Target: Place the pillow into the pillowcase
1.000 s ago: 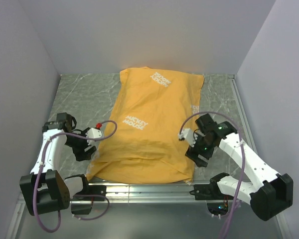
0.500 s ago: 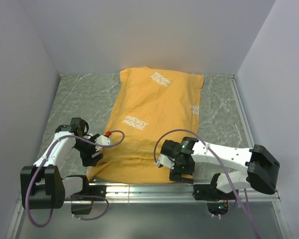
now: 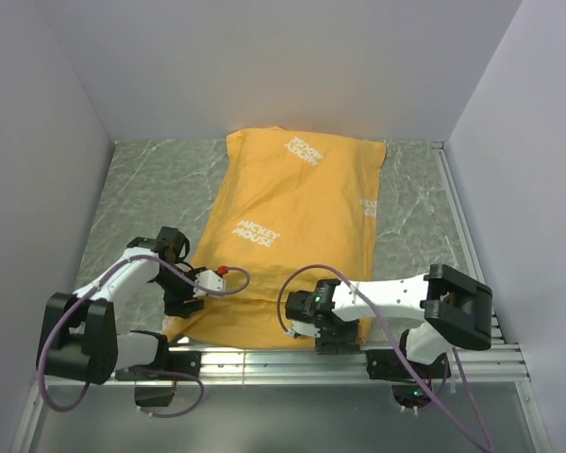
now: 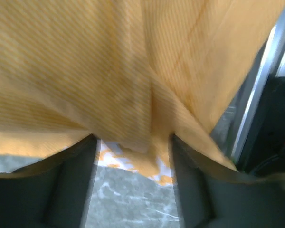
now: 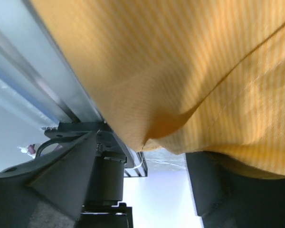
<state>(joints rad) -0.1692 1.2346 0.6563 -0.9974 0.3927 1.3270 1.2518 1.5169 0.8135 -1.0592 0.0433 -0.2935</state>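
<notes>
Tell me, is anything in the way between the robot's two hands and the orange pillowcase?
Nothing visible. The left hand and right hand are both at the near edge of the pillowcase, with its orange fabric lying between their open fingers.

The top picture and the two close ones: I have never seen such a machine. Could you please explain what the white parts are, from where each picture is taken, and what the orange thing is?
The white parts are two robot arms bolted at the near edge of a table: the left arm and the right arm. The wide picture comes from a fixed camera above and behind them. The close pictures come from cameras on the wrists, so each shows its own dark fingers. On the table lies an orange pillowcase printed "Mickey Mouse". It looks filled, but no pillow shows. Both arms reach to its near edge. The left fingers and the right fingers stand apart, with orange cloth over and between them; nothing looks clamped.
</notes>
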